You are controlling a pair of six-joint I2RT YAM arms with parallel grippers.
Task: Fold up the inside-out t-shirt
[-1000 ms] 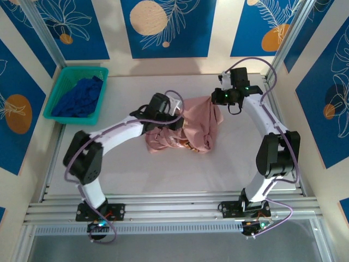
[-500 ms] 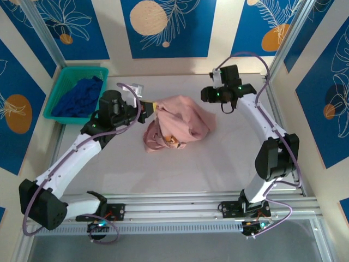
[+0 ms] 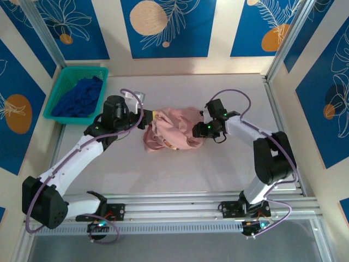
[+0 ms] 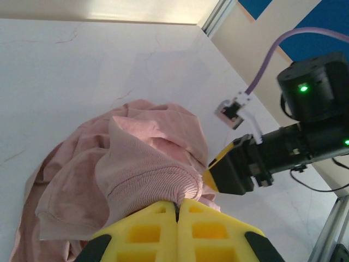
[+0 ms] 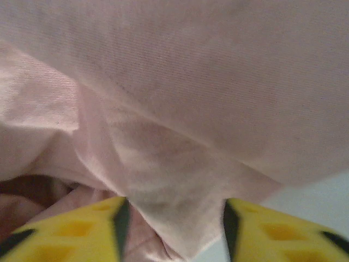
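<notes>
Lowered right gripper (image 3: 197,131) from the upper right of the top view onto the right flank of the shirt (image 3: 173,129) within the last half second. Kept left gripper (image 3: 147,118) nearly in place at the shirt's upper-left edge.

Left shirt as a bunched pink heap at centre frame on the table (image 3: 218,164), a little more compact than half a second earlier, with no flat panel and no fold laid.

Left wrist view: recorded yellow fingers (image 4: 136,236) pressed together on a ribbed band of the shirt (image 4: 125,164), perhaps neckband or hem, raised above the rest of the heap. Caught the right gripper at the right of that frame, nosed up to the cloth.

Right wrist view: recorded fingers (image 5: 65,229) spread apart at the bottom of the frame, pink cloth (image 5: 191,82) close ahead and between them, not yet pinched.

Read as a second grasp in preparation, opposite the first. Judged the task to be at an early stage: two holds needed before lifting and spreading the heap flat. Could not tell which part of the shirt lay before the right fingers, so some risk of catching several layers at once.

Left basket (image 3: 54,101) and blue garment (image 3: 82,97) unchanged at upper left.
</notes>
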